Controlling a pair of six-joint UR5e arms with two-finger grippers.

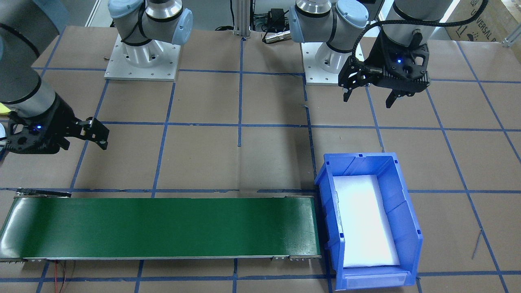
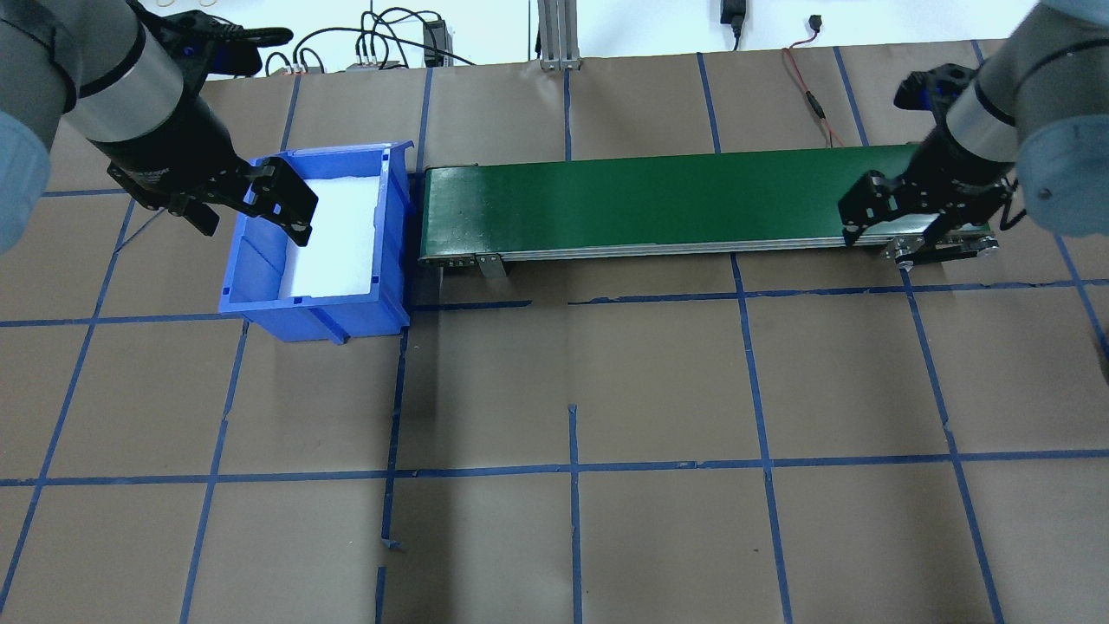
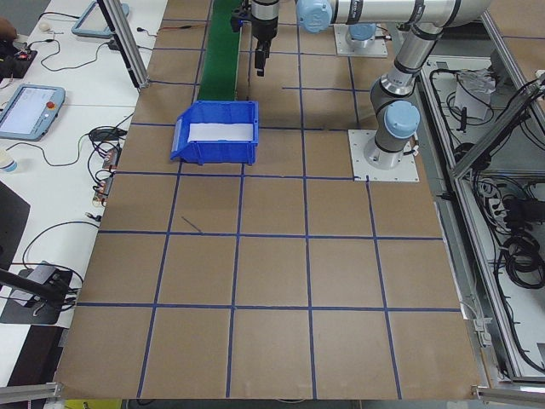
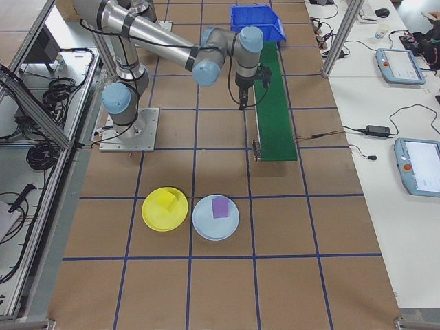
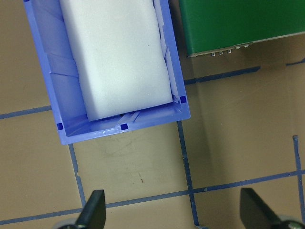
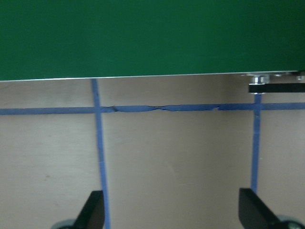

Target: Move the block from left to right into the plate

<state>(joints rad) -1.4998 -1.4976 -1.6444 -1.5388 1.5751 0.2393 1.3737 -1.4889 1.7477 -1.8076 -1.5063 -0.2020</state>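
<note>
Nearest your front-facing camera, a long green conveyor belt (image 1: 163, 228) runs across the paper-covered table (image 1: 264, 154), which is marked into squares with blue tape. Touching or just beside one end of the belt sits a blue bin (image 1: 368, 219) with a white foam pad (image 1: 364, 221) lying flat inside it. Your left gripper (image 1: 368, 93) hangs in the air near the bin, on the robot's side of it, its two fingers spread apart and holding nothing; its wrist view looks down on the bin's end wall with bare table between the fingertips. Your right gripper (image 2: 888, 230) hovers at the opposite end of the belt, over the bare table on the robot's side of it, fingers likewise spread and empty; its wrist view shows the belt's edge and a blue tape cross below. You will find the purple block (image 4: 220, 207) only in the right side view, lying on a pale blue plate (image 4: 216, 217), well apart from both arms and beyond the belt's end. Just beside that plate is a yellow plate (image 4: 165, 209) carrying a yellow block (image 4: 169, 201).
</note>
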